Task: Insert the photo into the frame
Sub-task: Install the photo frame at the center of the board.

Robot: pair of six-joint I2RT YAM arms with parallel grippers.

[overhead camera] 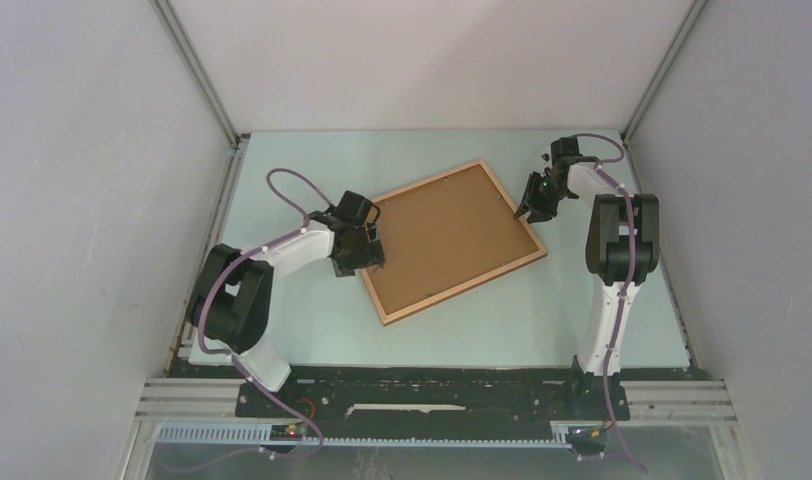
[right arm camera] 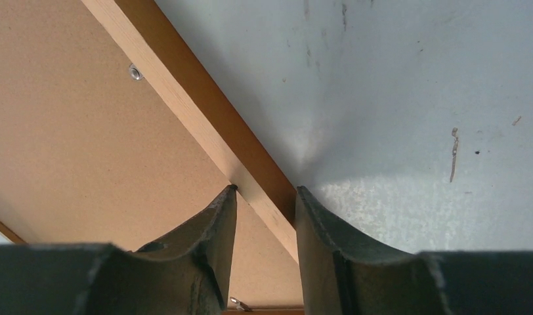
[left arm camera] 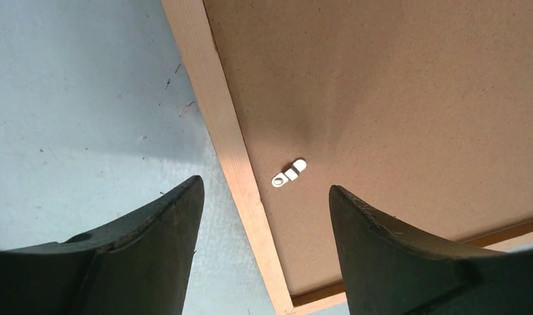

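two grey walls and a white back panel box in a pale green table.

two white-and-black arms rise from the bottom edge of the overhead view: left arm bent in from lower left, right arm standing at right and reaching toward upper centre.

frame: light wood, lying flat on the table at centre of the overhead view, turned so one corner points to upper right and another to lower left. back side is up.

backing board: plain brown, seated inside the frame, filling it edge to edge.

the photo cannot be made out in any view.

left gripper: at the frame's left rail, near its lower left corner. dark fingers spread wide and released, one over bare table, the other over the board, the rail running between them. nothing held.

right gripper: at the frame's right rail, near the lower right corner. fingers close together, one on the board side, one on the table side, the rail passing between the tips. cannot tell whether they pinch the rail or stand just off it.

small white metal clip: on the board just beside the left rail, angled, between the left fingers in the wrist view.

small silver screw: at the board's edge against the right rail, upper left of the right wrist view.
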